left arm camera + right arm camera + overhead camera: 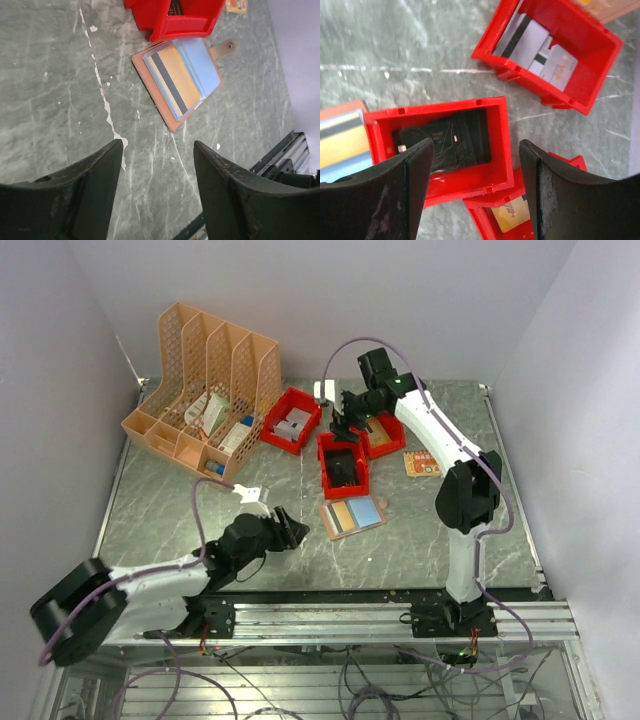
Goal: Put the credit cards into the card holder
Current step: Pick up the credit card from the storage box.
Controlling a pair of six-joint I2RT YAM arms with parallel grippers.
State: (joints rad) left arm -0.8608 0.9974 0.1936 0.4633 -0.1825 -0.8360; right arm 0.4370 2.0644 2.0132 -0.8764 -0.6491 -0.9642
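The salmon-pink card holder (pixel 352 516) lies open on the table, showing a dark-striped card, an orange card and a blue card in its sleeves. In the left wrist view the card holder (pixel 175 82) lies ahead of my left gripper (pixel 157 150), which is open and empty just above the table. My left gripper (pixel 296 530) is left of the holder. My right gripper (pixel 345 425) is open and empty, hovering over the red bins. In the right wrist view, black cards (pixel 450 140) lie in the bin below my right gripper (pixel 475 150). The holder's edge (pixel 340 135) shows at the left.
Three red bins: the middle one (pixel 343 464) with black cards, a left one (pixel 291 420) with grey cards (pixel 545 50), a right one (pixel 383 435) with a gold card (pixel 512 217). An orange lattice file rack (pixel 200 390) stands back left. A small orange patterned item (pixel 422 464) lies at the right.
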